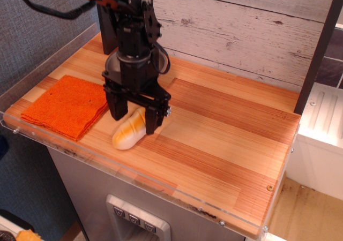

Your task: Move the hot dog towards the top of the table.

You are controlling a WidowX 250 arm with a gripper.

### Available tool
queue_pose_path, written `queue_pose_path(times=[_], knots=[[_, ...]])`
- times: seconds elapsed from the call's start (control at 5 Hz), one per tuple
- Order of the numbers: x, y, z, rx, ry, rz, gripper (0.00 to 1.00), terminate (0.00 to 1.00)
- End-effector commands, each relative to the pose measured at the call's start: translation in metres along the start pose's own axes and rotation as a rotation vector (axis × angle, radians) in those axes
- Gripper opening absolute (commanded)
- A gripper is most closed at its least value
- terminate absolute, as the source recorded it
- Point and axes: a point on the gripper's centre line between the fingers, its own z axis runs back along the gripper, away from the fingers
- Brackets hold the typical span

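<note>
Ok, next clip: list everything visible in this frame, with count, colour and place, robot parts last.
hot dog: one, cream-white with orange-tan shading, lying near the front left of the table, between the gripper's fingers.
cloth: one, orange, folded, at the left edge of the table.
bowl: one, metal, at the back left, mostly hidden behind the arm; its contents cannot be seen.
table: one, light and reddish-brown wood strips with clear edging.
wall: whitewashed planks behind the table.
gripper: one, black, open, lowered with a finger on each side of the hot dog; not visibly clamped.
</note>
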Motion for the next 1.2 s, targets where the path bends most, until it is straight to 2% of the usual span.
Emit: queue_pose_path(times=[0.0,0.2,0.4,0.6,0.8,1.0], knots=[[0.001,0.002,-0.007,0.021,-0.011,0.012,1.0,0.0],[-0.001,-0.001,0.0,0.027,-0.042,0.009,0.0,0.0],[-0.007,-0.009,0.015,0.024,-0.112,0.002,0.0,0.0],[0.005,-0.031,0.041,-0.034,-0.177,0.002,0.0,0.0],[0.031,-0.053,0.049,-0.031,-0.15,0.006,0.0,0.0],[0.064,-0.074,0.041,-0.089,-0.114,0.041,0.0,0.0]])
